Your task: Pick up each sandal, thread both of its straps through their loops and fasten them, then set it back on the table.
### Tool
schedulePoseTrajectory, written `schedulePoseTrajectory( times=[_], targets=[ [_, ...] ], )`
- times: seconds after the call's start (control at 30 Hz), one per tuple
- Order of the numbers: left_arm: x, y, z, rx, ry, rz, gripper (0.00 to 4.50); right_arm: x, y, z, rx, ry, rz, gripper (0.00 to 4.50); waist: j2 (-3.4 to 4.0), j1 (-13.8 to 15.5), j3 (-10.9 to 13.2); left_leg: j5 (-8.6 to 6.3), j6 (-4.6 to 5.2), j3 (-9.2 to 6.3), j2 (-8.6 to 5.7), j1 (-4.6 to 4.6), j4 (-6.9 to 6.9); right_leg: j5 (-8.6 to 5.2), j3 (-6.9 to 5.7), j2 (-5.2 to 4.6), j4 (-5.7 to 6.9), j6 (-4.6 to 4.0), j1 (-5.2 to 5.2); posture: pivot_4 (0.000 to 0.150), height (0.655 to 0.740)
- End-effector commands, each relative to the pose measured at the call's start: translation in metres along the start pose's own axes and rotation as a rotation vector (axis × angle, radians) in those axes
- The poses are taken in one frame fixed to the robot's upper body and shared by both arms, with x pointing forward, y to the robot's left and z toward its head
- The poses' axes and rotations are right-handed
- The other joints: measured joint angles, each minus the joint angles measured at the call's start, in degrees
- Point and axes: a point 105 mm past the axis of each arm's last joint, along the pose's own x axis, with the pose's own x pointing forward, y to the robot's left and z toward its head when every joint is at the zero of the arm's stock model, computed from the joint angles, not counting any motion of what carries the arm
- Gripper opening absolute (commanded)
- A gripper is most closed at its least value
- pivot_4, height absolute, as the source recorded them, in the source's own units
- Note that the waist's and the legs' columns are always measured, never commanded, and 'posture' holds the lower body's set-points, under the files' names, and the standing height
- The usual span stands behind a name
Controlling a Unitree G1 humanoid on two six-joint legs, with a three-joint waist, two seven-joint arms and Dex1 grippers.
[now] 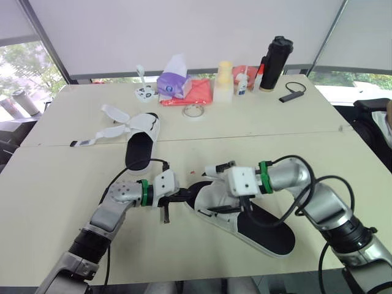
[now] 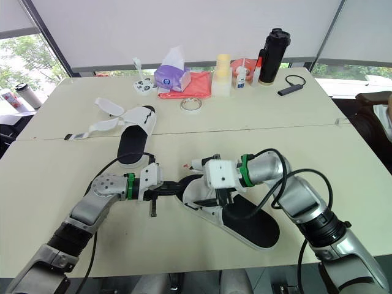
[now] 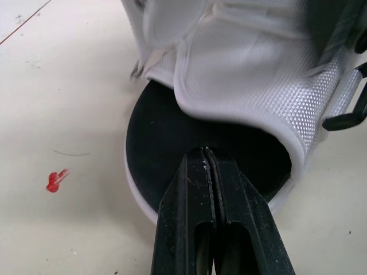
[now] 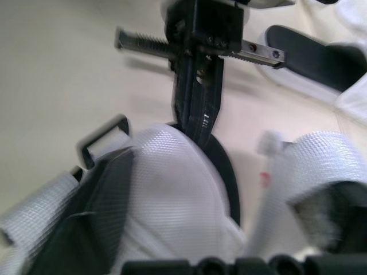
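The near sandal (image 1: pixel 257 223), black insole with white mesh straps, lies on the table in front of me. My right gripper (image 1: pixel 212 190) straddles its front strap (image 4: pixel 172 189), one finger on each side, not gripping it. A black loop (image 4: pixel 103 137) sticks out beside that strap. My left gripper (image 3: pixel 207 156) is shut with nothing between its fingers, and its tips touch the toe end of the insole (image 3: pixel 172 143). The second sandal (image 1: pixel 142 139) lies farther back on the left with both white straps (image 1: pixel 113 122) spread open.
Along the table's far edge stand a purple tissue pack (image 1: pixel 174 82), a red cloth (image 1: pixel 196 92), a tape roll (image 1: pixel 194 111), a pale jar (image 1: pixel 223 82), a black flask (image 1: pixel 275 63) and a black dongle (image 1: pixel 290 96). A small red speck (image 3: pixel 56 179) marks the table.
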Motion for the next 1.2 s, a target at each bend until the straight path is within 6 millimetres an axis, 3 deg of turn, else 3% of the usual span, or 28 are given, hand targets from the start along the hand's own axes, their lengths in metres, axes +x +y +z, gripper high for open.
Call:
schedulePoseTrajectory(
  times=[0.03,0.3,0.5,0.73,0.93,1.03,1.2],
  targets=[
    [-0.005,0.003,-0.008,-0.015,0.034,0.015,0.00,-0.008,0.009,0.016,0.218,-0.055,0.130,4.32,0.00,0.04,0.00,0.00,0.00,0.00,0.00,-0.02,0.00,0.00,0.00,-0.01,0.00,0.00,-0.02,0.150,0.7400],
    [-0.003,0.003,-0.007,-0.011,0.030,0.015,0.00,-0.015,0.010,0.025,0.546,-0.047,0.243,4.32,0.00,0.13,0.00,0.00,0.00,0.01,-0.02,-0.14,0.02,0.01,-0.02,-0.09,-0.08,-0.01,-0.09,0.150,0.7400],
    [-0.003,0.002,-0.007,-0.008,0.029,0.013,0.00,-0.025,0.005,0.028,0.915,0.025,0.303,4.32,0.00,0.18,0.00,0.00,0.00,0.00,-0.04,-0.21,0.03,0.02,-0.04,-0.11,-0.10,-0.03,-0.15,0.150,0.7400],
    [0.000,0.001,-0.006,-0.004,0.022,0.011,0.00,-0.016,-0.007,0.019,1.182,-0.007,0.347,4.32,0.00,0.18,0.00,0.00,0.00,0.02,-0.06,-0.22,0.02,0.02,-0.05,-0.14,-0.12,-0.02,-0.16,0.150,0.7400],
    [0.001,-0.001,-0.006,0.003,0.016,0.009,0.00,-0.009,-0.030,0.002,1.473,-0.067,0.316,4.32,0.00,0.12,0.00,0.00,0.01,0.02,-0.07,-0.23,0.03,0.03,-0.04,-0.14,-0.13,-0.03,-0.15,0.150,0.7400],
    [0.001,-0.001,-0.006,0.006,0.016,0.009,0.00,-0.007,-0.038,0.002,1.575,-0.108,0.328,4.32,0.00,0.10,0.00,0.00,0.01,0.03,-0.08,-0.23,0.02,0.03,-0.03,-0.13,-0.13,-0.03,-0.15,0.150,0.7400],
    [0.001,-0.003,-0.005,0.011,0.013,0.010,0.00,0.002,-0.034,-0.001,1.650,-0.075,0.335,4.32,0.00,0.01,0.00,0.01,0.02,0.02,-0.08,-0.23,0.00,0.03,-0.02,-0.13,-0.12,-0.03,-0.17,0.150,0.7400]
  ],
)
